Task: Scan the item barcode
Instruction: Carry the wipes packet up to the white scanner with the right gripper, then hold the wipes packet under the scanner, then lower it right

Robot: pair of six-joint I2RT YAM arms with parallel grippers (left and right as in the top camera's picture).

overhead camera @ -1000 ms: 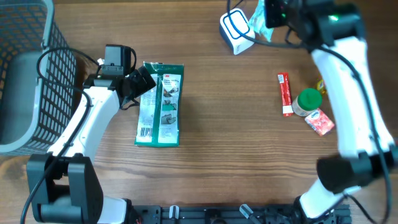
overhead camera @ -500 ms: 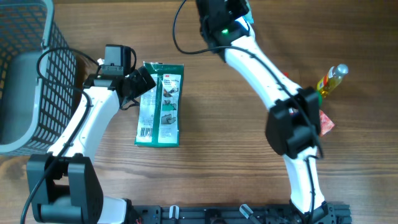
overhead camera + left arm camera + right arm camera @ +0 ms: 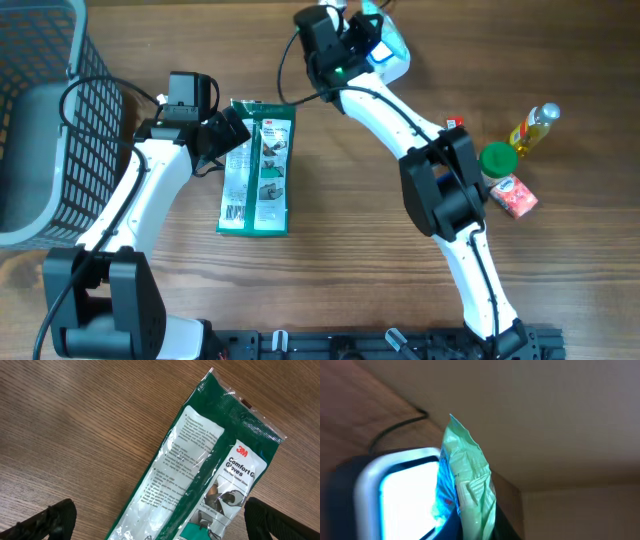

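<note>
At the left of the overhead view stands the wire basket (image 3: 40, 110). My left gripper (image 3: 228, 137) hangs wide open over the upper left part of the green glove packet (image 3: 258, 175), which lies flat on the desk (image 3: 350, 250). At upper centre, my right gripper (image 3: 366, 20) is clamped on a pale green packet (image 3: 469, 485), just beside the white scanner (image 3: 392, 62). A green-lidded jar (image 3: 497, 160) stands at the right.

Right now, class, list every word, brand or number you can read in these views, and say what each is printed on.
"3M": on the green glove packet.
"Comfort G", then "Gloves": same packet, first line cut off.
Its fine print and barcode: too small to read.
Print on the mint-green pouch: blurred.
Print on the red packet: too small.
</note>
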